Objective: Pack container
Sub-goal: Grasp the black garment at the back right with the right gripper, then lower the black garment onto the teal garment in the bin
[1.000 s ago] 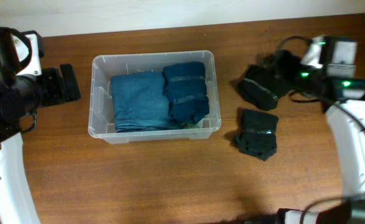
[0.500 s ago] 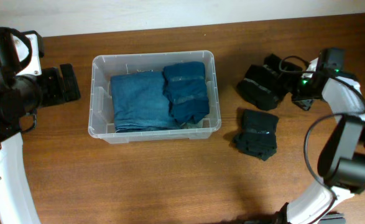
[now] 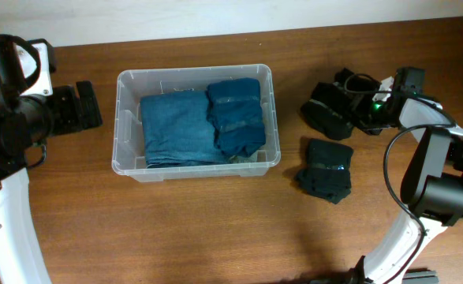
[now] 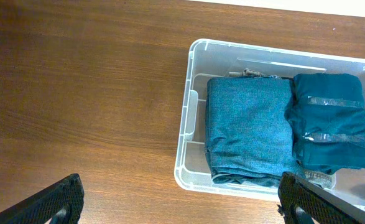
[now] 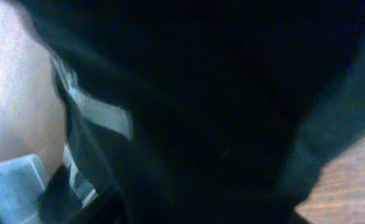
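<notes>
The clear plastic container (image 3: 196,71) stands left of centre, its rim (image 4: 191,68) also showing in the left wrist view. Inside lie folded blue jeans (image 3: 176,126) and a stack of dark teal folded clothes (image 3: 235,114). To its right, on the table, are a dark folded garment (image 3: 326,110) and a second one (image 3: 326,170). My right gripper (image 3: 356,109) is down at the upper dark garment. Dark cloth (image 5: 219,112) fills the right wrist view and hides the fingers. My left gripper (image 3: 81,106) hovers open left of the container, holding nothing.
A wooden table carries everything, and a pale wall runs along its far edge. The right arm's white links (image 3: 452,173) curve along the table's right side. The left arm's body (image 3: 10,102) sits at the far left.
The right arm has dropped and reached left, bringing its gripper onto the upper dark garment. The left arm, the container and the clothes have not moved.
</notes>
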Controlling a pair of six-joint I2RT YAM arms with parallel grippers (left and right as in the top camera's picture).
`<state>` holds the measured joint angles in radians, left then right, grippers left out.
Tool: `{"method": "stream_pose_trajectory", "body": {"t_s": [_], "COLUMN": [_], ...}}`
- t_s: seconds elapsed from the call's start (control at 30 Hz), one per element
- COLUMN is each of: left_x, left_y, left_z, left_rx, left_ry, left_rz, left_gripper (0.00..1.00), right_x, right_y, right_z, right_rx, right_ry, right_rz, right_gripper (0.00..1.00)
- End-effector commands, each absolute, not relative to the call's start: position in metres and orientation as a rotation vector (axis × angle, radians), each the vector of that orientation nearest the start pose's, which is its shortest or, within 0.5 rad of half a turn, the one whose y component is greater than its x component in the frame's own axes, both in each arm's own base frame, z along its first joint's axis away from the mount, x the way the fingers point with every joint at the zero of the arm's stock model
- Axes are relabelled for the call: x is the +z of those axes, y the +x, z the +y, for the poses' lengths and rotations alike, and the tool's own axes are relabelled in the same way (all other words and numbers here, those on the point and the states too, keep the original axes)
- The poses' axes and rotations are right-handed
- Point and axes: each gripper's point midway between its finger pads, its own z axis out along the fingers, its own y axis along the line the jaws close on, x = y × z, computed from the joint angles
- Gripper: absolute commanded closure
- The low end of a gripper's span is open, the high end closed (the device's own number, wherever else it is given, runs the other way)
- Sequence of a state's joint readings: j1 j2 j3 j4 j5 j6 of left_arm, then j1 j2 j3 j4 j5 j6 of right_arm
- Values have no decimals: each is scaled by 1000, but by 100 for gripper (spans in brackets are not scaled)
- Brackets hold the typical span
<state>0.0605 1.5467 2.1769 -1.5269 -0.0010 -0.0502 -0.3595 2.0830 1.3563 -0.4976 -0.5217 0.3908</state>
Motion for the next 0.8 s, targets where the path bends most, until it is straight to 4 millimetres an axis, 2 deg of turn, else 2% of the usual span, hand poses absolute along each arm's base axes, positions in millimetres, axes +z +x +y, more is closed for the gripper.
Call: {"method": "stream_pose_trajectory", "body": {"t_s": [0.0, 0.1, 0.17, 0.2, 0.23, 0.37, 0.43, 0.5, 0.6, 0.7, 0.73, 0.77], "left_x": [377, 377, 377, 377, 377, 377, 377, 377, 377, 377, 377, 377], "left_y": [330, 330, 330, 330, 330, 330, 330, 330, 330, 330, 330, 330], "left_z": [22, 22, 22, 21, 21, 21, 22, 21, 22, 22, 21, 21], "left_rx": [10, 10, 9, 9, 9, 9, 10, 9, 10, 10, 9, 9], "left_ry": [-153, -153, -153, -153, -153, -153, -153, -153, -153, -153, -153, -153], "left_rz": [2466, 2466, 2466, 2466, 2466, 2466, 2466, 2466, 2466, 2466, 2465, 2466], "left_gripper": [1, 1, 1, 0, 1, 1, 1, 1, 1, 1, 1, 1], "right_x": [-7, 8, 31, 47, 80, 158, 201, 234, 280, 308, 321, 325], "right_y": [438, 436, 438, 439, 439, 426, 414, 403, 382, 362, 350, 344], "right_z": [-71, -67, -62, -57, -48, -19, 5, 28, 75, 124, 162, 180], "right_rx": [744, 778, 816, 850, 895, 940, 938, 931, 947, 989, 1035, 1059], "right_ry": [928, 919, 868, 820, 743, 553, 416, 299, 92, -104, -251, -316], "right_rz": [2636, 2632, 2607, 2585, 2545, 2461, 2412, 2364, 2284, 2221, 2175, 2155], "right_gripper": [65, 76, 81, 82, 84, 92, 95, 95, 95, 95, 95, 95]}}
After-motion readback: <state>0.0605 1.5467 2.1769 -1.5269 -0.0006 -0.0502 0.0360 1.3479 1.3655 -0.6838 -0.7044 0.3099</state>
